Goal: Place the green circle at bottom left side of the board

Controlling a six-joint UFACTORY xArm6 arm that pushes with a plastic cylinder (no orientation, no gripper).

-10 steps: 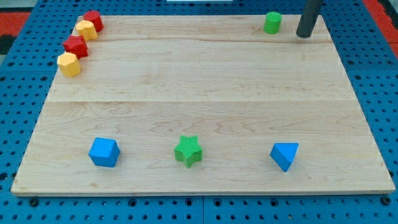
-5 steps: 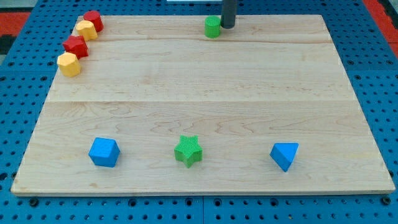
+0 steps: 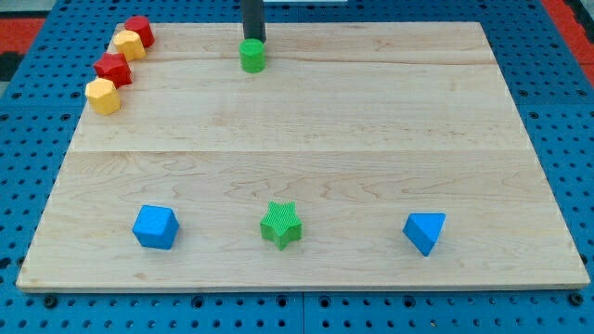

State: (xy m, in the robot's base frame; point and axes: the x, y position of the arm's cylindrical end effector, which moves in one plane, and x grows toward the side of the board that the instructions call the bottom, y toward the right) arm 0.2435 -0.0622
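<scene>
Green circle [image 3: 251, 55] near bench [image 3: 371, 121] top edge; our tip [image 3: 253, 40] touching behind it, nothing gripped; bottom-left corner far off.

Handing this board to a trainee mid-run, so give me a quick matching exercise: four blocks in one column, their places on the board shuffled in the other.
Blocks:
1. green circle
2. green star
3. blue cube
4. blue triangle

Places:
A. bottom right
B. top, just below my tip
C. bottom left
D. bottom middle

Pairs: 1-B, 2-D, 3-C, 4-A
</scene>
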